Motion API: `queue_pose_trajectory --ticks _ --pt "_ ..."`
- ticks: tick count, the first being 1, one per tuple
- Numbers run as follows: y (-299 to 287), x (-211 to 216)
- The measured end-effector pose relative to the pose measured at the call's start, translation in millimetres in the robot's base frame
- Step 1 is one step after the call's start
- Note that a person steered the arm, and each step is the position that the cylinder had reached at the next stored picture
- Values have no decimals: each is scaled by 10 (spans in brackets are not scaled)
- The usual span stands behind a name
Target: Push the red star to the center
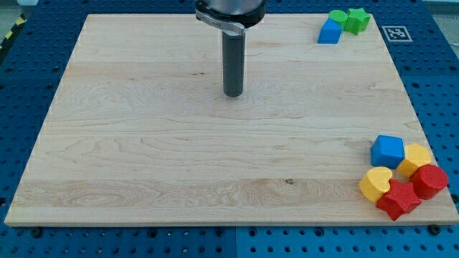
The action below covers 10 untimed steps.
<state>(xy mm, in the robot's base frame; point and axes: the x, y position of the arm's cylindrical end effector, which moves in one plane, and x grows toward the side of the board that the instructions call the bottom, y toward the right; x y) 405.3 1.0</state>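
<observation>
My tip (232, 94) rests on the wooden worktop (143, 143), a little far of the middle and about midway between left and right. The dark rod rises straight up from it to the arm's mount at the far edge of the view. There is no gripper on this arm, so there are no jaws to call open or closed; only the rod's end meets the board.

The red star (399, 200) lies at the near right corner of the worktop, well apart from my tip. It sits at the near edge of a tight cluster. Touching it on the left and slightly farther is a yellow heart-shaped block (376, 183). Just to its right, and touching it, is a red cylinder (429, 180). Behind these sit a blue cube (388, 150) and, to its right, a yellow block (416, 158) whose shape looks roughly hexagonal, though I cannot tell for sure.

At the far right corner, well away from everything else, a blue block (329, 32) with a slanted top touches a green star-like block (356, 19) and a smaller green block (336, 16) beside it.

A blue perforated bench (21, 93) surrounds the worktop, and a small black-and-white marker (395, 33) sits just off its far right corner.
</observation>
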Motion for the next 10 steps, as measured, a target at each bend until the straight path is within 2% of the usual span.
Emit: queue_pose_trajectory --ticks 1,2,4,5,6,7,10 --pt "0 0" --pt "274 0" --pt "2082 176" --pt "2801 704" --pt "3161 1257" --pt "3390 1639" --pt "3165 1742"
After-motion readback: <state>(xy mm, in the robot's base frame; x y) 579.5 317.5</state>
